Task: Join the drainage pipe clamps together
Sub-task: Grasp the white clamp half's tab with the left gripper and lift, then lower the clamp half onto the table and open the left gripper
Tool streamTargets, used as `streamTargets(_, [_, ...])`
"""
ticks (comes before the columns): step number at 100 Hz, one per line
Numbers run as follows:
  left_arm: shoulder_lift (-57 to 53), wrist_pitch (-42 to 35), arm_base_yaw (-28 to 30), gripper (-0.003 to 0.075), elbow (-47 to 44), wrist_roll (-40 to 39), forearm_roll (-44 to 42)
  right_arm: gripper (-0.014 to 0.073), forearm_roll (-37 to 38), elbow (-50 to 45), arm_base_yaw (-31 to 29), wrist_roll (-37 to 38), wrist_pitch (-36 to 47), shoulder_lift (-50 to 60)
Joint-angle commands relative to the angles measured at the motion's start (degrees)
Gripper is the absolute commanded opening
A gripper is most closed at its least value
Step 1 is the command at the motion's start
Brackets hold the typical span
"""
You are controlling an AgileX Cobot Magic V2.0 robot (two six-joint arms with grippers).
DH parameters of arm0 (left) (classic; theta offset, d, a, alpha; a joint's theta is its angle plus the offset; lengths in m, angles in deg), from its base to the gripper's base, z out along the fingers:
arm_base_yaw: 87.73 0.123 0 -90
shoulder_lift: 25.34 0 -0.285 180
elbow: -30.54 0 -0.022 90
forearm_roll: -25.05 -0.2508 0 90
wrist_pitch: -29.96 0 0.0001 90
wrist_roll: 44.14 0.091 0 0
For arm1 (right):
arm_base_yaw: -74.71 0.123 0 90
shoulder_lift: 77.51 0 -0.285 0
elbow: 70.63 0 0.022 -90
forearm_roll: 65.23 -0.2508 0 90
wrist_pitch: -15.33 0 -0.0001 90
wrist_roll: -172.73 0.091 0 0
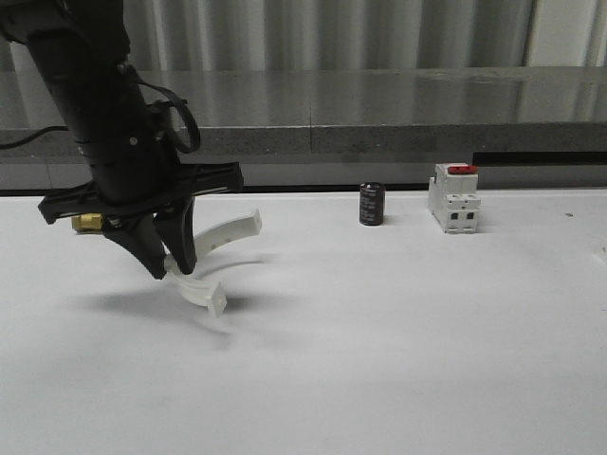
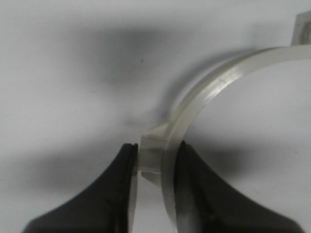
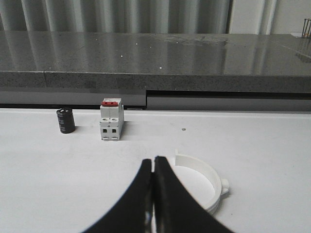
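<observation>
Left tool (image 1: 169,263) clamped on one white clamp half (image 1: 211,254) near its middle, held just above white counter (image 1: 398,341), arc curving away to robot's right. Right tool (image 3: 154,167) pressed closed, gripping nothing, w/ second clamp half (image 3: 201,182) lying flat on counter in front of it. Black cylinder (image 1: 371,204) & red-topped switch (image 1: 453,197) farther back.

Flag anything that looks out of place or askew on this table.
Nothing is damaged or spilled. The two clamp halves are far apart: the left gripper holds one half-ring tilted above the table, while the other half-ring lies flat in front of the shut right gripper.
</observation>
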Motion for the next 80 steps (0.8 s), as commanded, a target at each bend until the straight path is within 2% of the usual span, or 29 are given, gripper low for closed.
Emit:
streamTargets(1, [-2.16,-1.83,-0.6,-0.002,1.6,-1.7,0.26,-0.0067,-0.09,1.02,-0.29,-0.3,5.12,1.12])
streamTargets(39, [0.24,-1.57,-1.1,-0.0018,1.6,-2.6,0.25,-0.0067,-0.09,1.02,-0.29,-0.3,5.12,1.12])
streamTargets(47, [0.24,-1.01,-1.1,0.002,1.6,-2.6,0.25,-0.0067,-0.09,1.02,-0.29,-0.3,5.12,1.12])
streamTargets(59, [0.24,-0.58,-1.1,0.0175,1.6,-2.6,0.35,-0.0067,-0.09,1.02,-0.29,-0.3,5.12,1.12])
streamTargets(64, [0.24,-0.5,-1.1,0.027,1.6,-2.47,0.35,-0.0067,-0.09,1.02,-0.29,-0.3,5.12,1.12])
streamTargets(76, [0.24,-0.5,-1.1,0.0559,1.6,-0.94,0.35,-0.0067,-0.09,1.02,-0.29,-0.3,5.12,1.12])
streamTargets(80, [0.24,-0.45,-1.1,0.0623,1.6,-0.94,0.35,-0.0067,-0.09,1.02,-0.29,-0.3,5.12,1.12])
